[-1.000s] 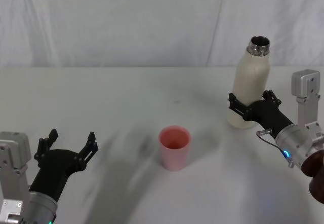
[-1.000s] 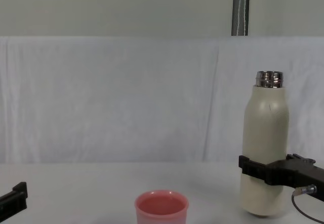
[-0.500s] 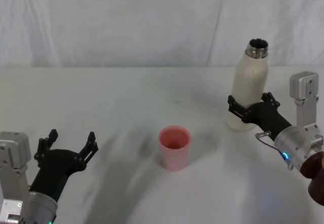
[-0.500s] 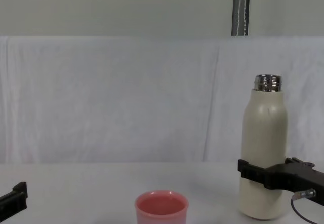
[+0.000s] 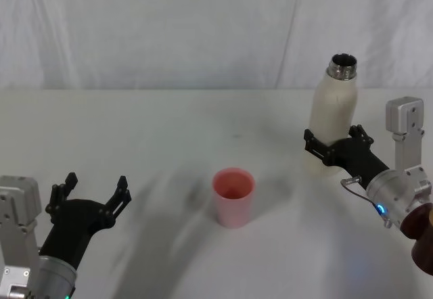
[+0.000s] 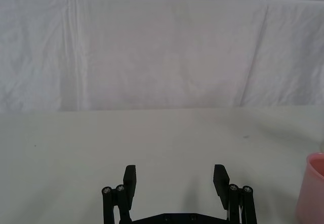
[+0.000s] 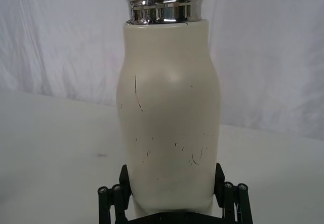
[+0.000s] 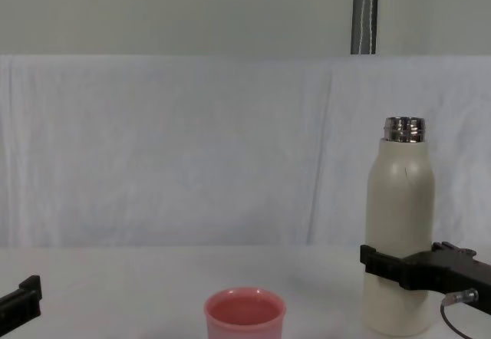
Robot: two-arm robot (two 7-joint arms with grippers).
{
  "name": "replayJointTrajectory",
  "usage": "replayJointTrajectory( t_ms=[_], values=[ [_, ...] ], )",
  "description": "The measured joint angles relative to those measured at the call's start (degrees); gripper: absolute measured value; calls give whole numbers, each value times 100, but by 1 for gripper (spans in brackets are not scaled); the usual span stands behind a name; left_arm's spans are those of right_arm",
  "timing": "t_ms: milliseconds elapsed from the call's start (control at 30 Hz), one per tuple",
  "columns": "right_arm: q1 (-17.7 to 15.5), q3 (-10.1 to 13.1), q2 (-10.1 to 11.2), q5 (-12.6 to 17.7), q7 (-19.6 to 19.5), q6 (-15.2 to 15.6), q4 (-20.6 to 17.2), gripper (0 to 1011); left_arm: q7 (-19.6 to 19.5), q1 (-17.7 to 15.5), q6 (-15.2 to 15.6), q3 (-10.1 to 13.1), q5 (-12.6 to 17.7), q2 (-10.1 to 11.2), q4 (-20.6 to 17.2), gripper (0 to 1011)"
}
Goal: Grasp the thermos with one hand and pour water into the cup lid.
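The thermos (image 5: 333, 116) stands upright at the right of the head view, gripped low on its body by the right gripper (image 5: 331, 148), whose black fingers close against both sides of the cream wall, as the right wrist view shows with a finger (image 7: 124, 179) pressed to each flank. The low hold probably leaves the shiny open neck free above, so that tipping the bottle leftward would bring the mouth over the cup. In the chest view the base of the thermos (image 8: 399, 247) sits at about the worktop's level; whether it rests there or is a touch clear I cannot tell.

Out from that gripper, toward the middle of the head view, the cup lid (image 5: 233, 196) stands upright with its mouth up, well apart from the thermos and ready to receive water. Its pink rim shows at the bottom centre of the chest view (image 8: 245, 308).

At the lower left of the head view the left gripper (image 5: 90, 191) hovers over the white worktop (image 5: 162, 130) with its fingers spread wide and nothing between them, seemingly parked since one hand is enough.

Count: one thermos, one cup lid, two grippers.
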Motion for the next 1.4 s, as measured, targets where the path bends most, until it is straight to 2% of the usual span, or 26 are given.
replayJointTrajectory(
  t_ms=[1400],
  values=[
    [-2,1,4,11,-9,41,-15,1001,0,0,0,0,0,0,0,1001]
  ],
)
